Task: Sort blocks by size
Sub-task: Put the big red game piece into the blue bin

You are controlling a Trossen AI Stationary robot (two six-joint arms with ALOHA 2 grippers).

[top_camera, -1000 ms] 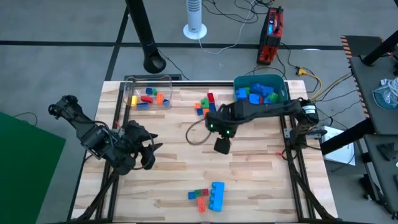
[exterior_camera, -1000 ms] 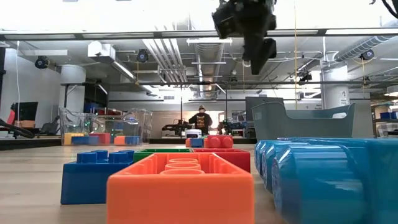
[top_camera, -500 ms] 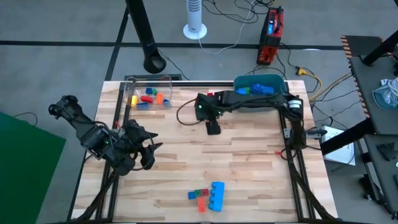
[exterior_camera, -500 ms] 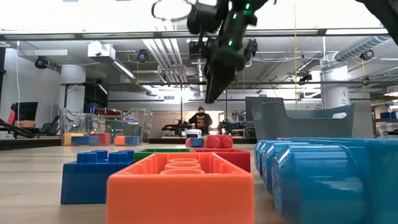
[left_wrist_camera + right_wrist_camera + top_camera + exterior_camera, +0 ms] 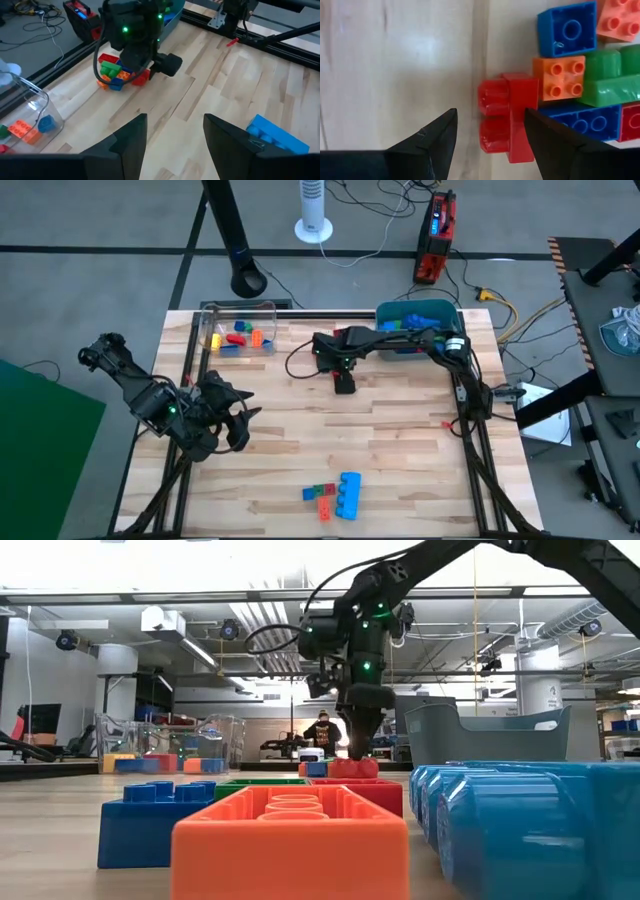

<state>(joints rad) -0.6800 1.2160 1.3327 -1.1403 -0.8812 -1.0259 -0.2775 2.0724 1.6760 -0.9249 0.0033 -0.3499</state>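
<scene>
In the right wrist view my right gripper [image 5: 490, 135] is open and points down at a red block [image 5: 507, 117], one finger on each side of it. I cannot tell whether they touch it. This block lies at the edge of a pile of blue, orange and green blocks [image 5: 116, 75] on the table's far middle. In the high view the arm hides the pile. My left gripper [image 5: 172, 135] waits open at the table's left [image 5: 228, 425]. More blocks [image 5: 335, 495] lie near the front edge.
A clear plastic box [image 5: 240, 330] with small blocks stands at the far left. A teal tub [image 5: 420, 320] with blue blocks stands at the far right. Metal rails [image 5: 465, 395] run along the table's sides. Bare wood lies between the pile and the front blocks.
My right gripper has swung from the table's middle toward the far edge and a little to the left. It has come down over the pile, and its fingers now stand on either side of the red block. The blocks have not moved.
</scene>
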